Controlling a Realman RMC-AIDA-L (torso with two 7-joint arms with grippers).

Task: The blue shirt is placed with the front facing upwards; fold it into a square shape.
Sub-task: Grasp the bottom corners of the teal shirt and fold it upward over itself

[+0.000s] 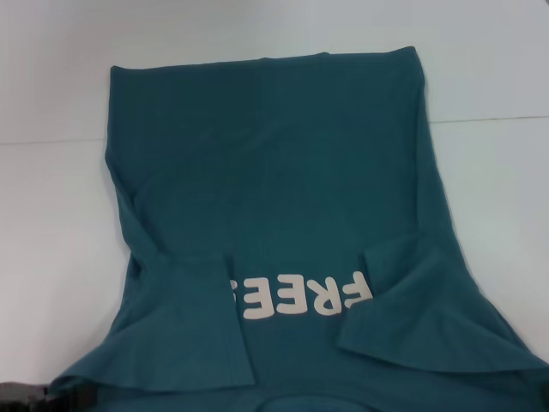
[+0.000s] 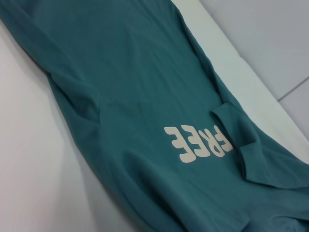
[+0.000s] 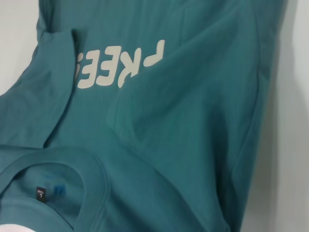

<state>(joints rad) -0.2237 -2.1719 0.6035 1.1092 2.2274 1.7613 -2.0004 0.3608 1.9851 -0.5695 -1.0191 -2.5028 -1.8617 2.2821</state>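
Observation:
The blue shirt (image 1: 274, 172) lies front up on the white table (image 1: 51, 223), hem at the far side and collar toward me. Both short sleeves are folded inward over the chest, one on the left (image 1: 193, 322) and one on the right (image 1: 420, 309), each covering an end of the off-white print (image 1: 296, 294). The left wrist view shows the shirt's body (image 2: 135, 72) and print (image 2: 198, 142). The right wrist view shows the shirt (image 3: 193, 121), its round collar (image 3: 91, 169) and the dark neck tag (image 3: 42, 193). The left gripper shows in part in the head view.
White table surface lies bare on both sides of the shirt and beyond its hem (image 1: 274, 34). A seam line crosses the table at the far side (image 1: 51, 142). A dark part (image 1: 21, 395) sits at the near left corner of the head view.

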